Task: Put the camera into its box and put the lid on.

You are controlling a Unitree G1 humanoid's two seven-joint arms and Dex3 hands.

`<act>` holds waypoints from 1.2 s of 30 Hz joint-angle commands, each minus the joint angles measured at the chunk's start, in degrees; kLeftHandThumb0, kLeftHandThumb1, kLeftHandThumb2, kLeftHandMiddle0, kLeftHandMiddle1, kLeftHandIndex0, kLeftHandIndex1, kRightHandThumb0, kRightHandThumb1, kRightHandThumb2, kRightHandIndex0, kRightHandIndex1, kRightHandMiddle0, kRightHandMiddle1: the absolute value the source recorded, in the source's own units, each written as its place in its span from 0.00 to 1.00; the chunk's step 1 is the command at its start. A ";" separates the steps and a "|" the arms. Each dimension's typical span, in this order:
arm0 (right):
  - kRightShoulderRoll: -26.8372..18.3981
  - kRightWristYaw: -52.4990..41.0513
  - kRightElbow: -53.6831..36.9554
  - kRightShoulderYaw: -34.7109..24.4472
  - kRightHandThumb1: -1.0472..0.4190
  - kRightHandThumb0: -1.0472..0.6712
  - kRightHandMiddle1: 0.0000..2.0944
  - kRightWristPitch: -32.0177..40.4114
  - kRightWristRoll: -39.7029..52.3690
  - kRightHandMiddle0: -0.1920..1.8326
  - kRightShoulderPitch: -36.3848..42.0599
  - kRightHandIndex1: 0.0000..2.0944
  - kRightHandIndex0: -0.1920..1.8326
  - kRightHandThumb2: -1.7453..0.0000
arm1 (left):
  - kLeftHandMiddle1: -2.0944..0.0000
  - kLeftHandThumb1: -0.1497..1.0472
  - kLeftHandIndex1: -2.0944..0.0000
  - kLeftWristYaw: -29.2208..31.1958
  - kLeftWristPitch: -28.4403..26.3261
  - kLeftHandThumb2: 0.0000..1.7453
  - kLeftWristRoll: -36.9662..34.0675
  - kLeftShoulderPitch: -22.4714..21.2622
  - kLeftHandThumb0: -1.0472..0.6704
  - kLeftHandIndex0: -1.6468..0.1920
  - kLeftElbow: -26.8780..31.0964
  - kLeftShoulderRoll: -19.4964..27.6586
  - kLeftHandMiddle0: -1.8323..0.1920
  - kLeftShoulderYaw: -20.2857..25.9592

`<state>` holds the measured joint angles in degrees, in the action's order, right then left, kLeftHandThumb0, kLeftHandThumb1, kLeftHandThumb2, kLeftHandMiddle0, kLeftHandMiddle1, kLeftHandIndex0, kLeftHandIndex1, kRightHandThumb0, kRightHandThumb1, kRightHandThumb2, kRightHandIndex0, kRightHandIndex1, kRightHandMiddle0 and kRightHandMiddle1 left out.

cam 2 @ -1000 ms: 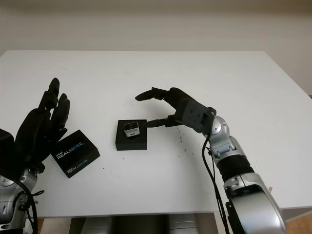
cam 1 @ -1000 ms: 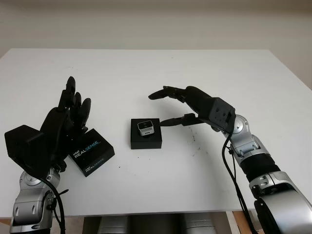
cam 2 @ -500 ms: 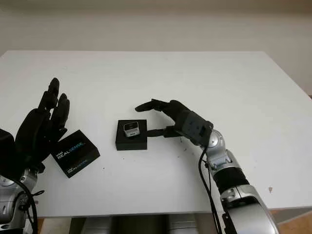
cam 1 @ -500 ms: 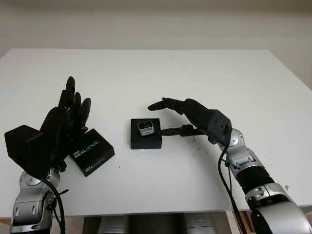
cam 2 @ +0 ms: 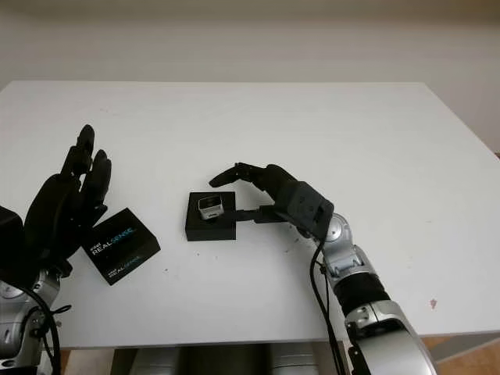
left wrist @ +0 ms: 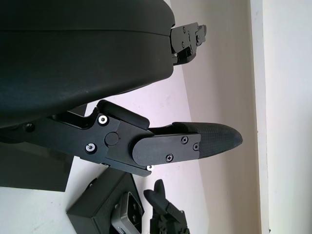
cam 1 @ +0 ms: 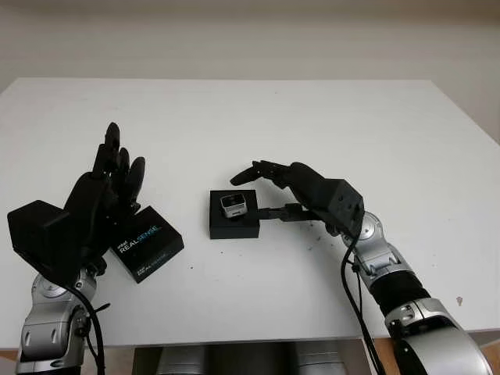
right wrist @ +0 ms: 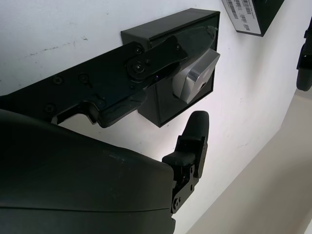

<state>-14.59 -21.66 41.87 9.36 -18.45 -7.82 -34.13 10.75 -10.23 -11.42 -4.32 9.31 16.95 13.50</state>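
1. Camera [cam 1: 233,205], a small silver unit, sits tilted in the open black box [cam 1: 233,224] at mid-worktop [cam 1: 312,117], one corner riding above the rim — by the look of it not fully seated in its recess.

2. Right hand [cam 1: 269,191] is at the box's right side, two fingers [cam 1: 248,172] arched beyond the box's far edge and a third stretched level across the box's right edge. It grips nothing; the fingers are parted around the box, a pose that suggests nudging the camera down or steadying the box.

3. The right wrist view shows one finger [right wrist: 146,58] lying across the box's top beside the camera; whether it presses on the silver body cannot be told.

4. Lid [cam 1: 145,243], black with REALSENSE lettering, lies flat on the worktop well left of the box, printed face up, within easy reach of the left arm.

5. Left hand [cam 1: 105,195] is raised just beside the lid, open, fingers pointing up and away from the robot, holding nothing — apparently waiting its turn.

6. The lid stays off because the camera must settle level first; a proud corner would likely keep it from closing.
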 commanded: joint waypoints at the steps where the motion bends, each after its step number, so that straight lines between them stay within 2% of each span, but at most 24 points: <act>1: 0.14 0.12 -0.11 -0.51 0.14 0.21 0.44 -0.49 0.21 0.29 -0.25 0.03 0.15 0.97 | 1.00 1.00 1.00 -0.08 0.05 0.28 -0.25 -0.33 0.20 1.00 0.55 -0.39 1.00 0.03; 15: 0.77 1.63 0.07 -0.16 0.12 0.24 0.46 -0.43 -0.69 0.27 0.06 0.03 0.17 0.97 | 1.00 1.00 1.00 -0.26 0.44 0.28 0.76 -0.15 0.21 1.00 0.69 -0.07 1.00 -0.19; 36: 1.64 4.27 1.20 1.84 0.12 0.23 0.47 -2.78 -4.15 0.28 0.35 0.03 0.17 0.97 | 1.00 1.00 1.00 -0.36 0.03 0.28 1.12 -0.01 0.20 1.00 1.20 -0.62 1.00 -0.08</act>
<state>-13.21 -17.76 42.92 10.95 -20.59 -11.78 -33.96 10.47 -10.20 -10.22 -4.32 9.36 16.42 13.50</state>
